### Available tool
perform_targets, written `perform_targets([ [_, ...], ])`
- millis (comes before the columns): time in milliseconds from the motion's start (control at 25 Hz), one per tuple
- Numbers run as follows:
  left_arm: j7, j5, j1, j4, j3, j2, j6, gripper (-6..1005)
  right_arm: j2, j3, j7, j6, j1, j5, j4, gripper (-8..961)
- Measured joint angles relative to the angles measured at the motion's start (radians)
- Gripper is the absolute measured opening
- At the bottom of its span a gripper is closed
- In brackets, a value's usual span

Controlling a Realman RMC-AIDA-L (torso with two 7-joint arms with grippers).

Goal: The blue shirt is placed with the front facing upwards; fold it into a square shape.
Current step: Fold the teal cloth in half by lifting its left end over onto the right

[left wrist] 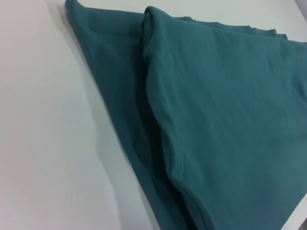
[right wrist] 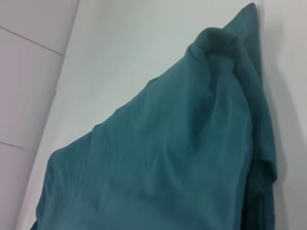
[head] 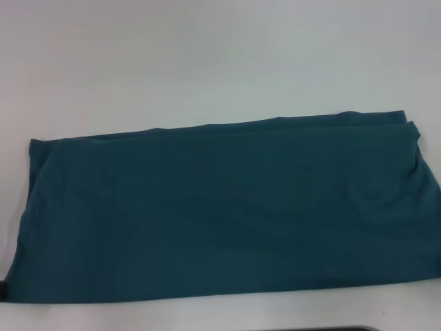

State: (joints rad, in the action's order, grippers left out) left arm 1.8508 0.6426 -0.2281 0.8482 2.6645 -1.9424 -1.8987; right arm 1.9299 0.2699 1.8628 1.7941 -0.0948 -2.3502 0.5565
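Teal blue shirt (head: 220,214) folded on table (head: 207,62), pincers unseen.

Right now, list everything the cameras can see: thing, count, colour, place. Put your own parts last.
shirt: one, dark teal-blue, lying flat across the table, folded into a long band with plain fabric up; no lettering shows. In the left wrist view one layer overlaps another along a fold.
table: one, white, under the shirt, bare surface showing behind it and along the near edge.
floor: pale tiles with seams, beside the table, seen only in the right wrist view.
left claw: not in view.
right claw: not in view.
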Motion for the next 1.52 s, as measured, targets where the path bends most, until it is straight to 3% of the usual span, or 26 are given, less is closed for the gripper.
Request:
perform_targets([
  [840,0.004,0.0,-0.004,0.003,0.039,0.004,-0.004,7,-0.018,0.007,0.048,0.028,-0.029,0.0,0.0,44],
  [1280,0.031,0.002,-0.017,0.01,0.067,0.011,-0.013,50,-0.03,-0.044,0.093,0.085,-0.047,0.005,0.057,425],
  [1520,0.042,0.008,-0.05,0.013,0.161,0.019,-0.012,65,-0.03,-0.092,0.101,0.114,-0.076,0.009,0.088,424],
])
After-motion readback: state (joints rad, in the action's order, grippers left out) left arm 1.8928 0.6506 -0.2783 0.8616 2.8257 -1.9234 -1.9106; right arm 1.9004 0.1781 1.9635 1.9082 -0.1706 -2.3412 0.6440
